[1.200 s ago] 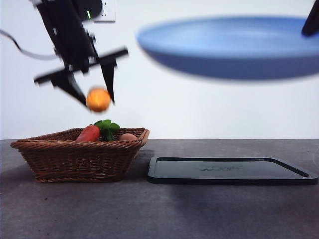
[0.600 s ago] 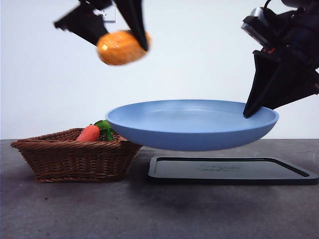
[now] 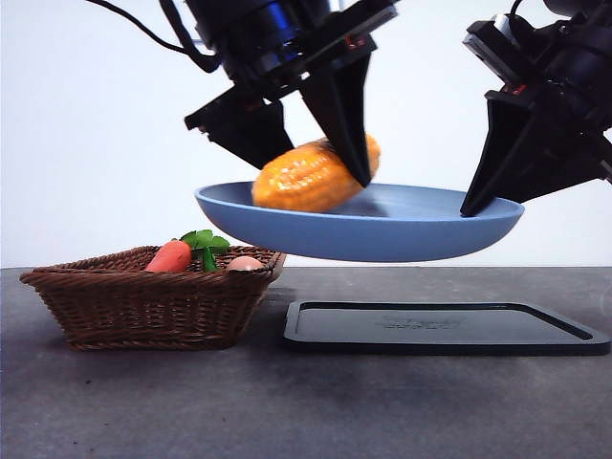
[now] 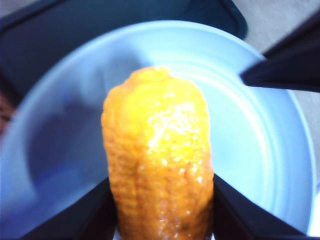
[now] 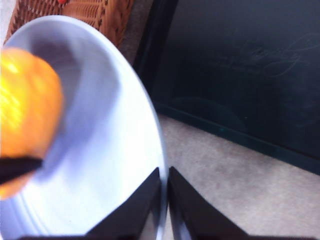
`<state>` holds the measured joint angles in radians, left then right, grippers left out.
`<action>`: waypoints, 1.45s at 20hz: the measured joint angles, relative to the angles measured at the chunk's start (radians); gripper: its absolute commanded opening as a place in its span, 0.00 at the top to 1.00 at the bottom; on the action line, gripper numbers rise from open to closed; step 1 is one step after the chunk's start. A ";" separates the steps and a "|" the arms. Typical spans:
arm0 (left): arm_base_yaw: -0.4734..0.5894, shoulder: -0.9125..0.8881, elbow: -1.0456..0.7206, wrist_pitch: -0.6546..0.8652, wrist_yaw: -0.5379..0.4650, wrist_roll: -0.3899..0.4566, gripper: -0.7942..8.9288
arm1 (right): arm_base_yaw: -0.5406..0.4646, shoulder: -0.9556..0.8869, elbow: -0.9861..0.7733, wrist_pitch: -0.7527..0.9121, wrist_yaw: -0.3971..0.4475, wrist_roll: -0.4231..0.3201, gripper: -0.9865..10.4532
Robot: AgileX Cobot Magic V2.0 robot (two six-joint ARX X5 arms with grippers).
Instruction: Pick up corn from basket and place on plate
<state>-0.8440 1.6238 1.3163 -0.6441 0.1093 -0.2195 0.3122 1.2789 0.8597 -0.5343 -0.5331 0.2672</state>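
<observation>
The bumpy yellow-orange corn (image 3: 311,177) is clamped between the black jaws of my left gripper (image 3: 311,174), just over the inside of the light blue plate (image 3: 382,239). Its lower side dips behind the plate's rim; I cannot tell whether it touches. The plate hangs in the air above the table, with my right gripper (image 3: 470,208) shut on its right rim. In the left wrist view the corn (image 4: 157,155) fills the gap of the left gripper (image 4: 160,220) over the plate (image 4: 260,140). The right wrist view shows the right gripper (image 5: 165,200) pinching the plate's edge (image 5: 115,150). The wicker basket (image 3: 143,301) stands at the left.
A red-orange carrot (image 3: 170,256) with green leaves and a tan egg (image 3: 245,262) lie in the basket. A flat black tray (image 3: 440,330) rests on the grey table under the raised plate, to the right of the basket.
The left gripper has moved to the right with the corn, from above the basket to just over the plate. The plate has come down in the right gripper.
</observation>
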 measured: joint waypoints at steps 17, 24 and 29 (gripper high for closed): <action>-0.042 0.037 0.013 -0.058 -0.006 0.020 0.50 | 0.000 0.000 0.000 -0.007 -0.003 0.000 0.91; -0.042 -0.008 0.144 -0.160 -0.006 0.045 0.50 | -0.002 0.000 0.000 -0.006 -0.010 0.000 0.91; -0.042 -0.062 0.206 -0.198 -0.006 0.053 0.50 | -0.048 0.000 0.000 -0.003 -0.010 0.000 0.91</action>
<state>-0.8860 1.5620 1.5219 -0.8421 0.1032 -0.1665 0.2638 1.2789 0.8597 -0.5377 -0.5430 0.2672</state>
